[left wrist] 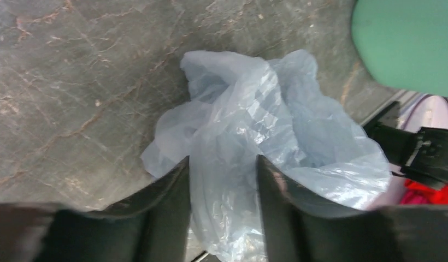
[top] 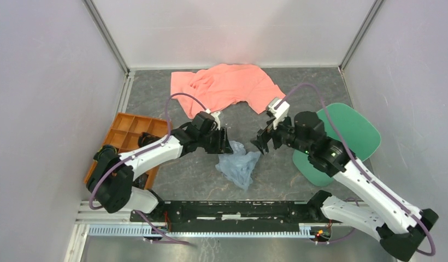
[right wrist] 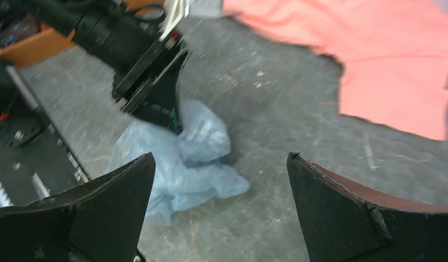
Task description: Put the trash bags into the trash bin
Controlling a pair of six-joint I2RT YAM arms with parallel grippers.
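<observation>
The pale blue-grey trash bag [top: 239, 164] lies crumpled on the dark table between the two arms. My left gripper [top: 227, 144] is down at the bag's upper left edge. In the left wrist view its jaws [left wrist: 223, 159] stand partly open with bag film [left wrist: 254, 120] filling the gap between them. My right gripper [top: 261, 143] is wide open and empty, just right of the bag and above the table. In the right wrist view [right wrist: 220, 155] the bag [right wrist: 178, 158] lies ahead to the left. The green trash bin [top: 353, 128] stands at the right, partly hidden by my right arm.
A salmon-pink cloth [top: 227, 84] lies spread at the back of the table. An orange compartmented tray [top: 129, 134] sits at the left under my left arm. Grey walls close in the left, back and right sides. A black rail [top: 233, 210] runs along the near edge.
</observation>
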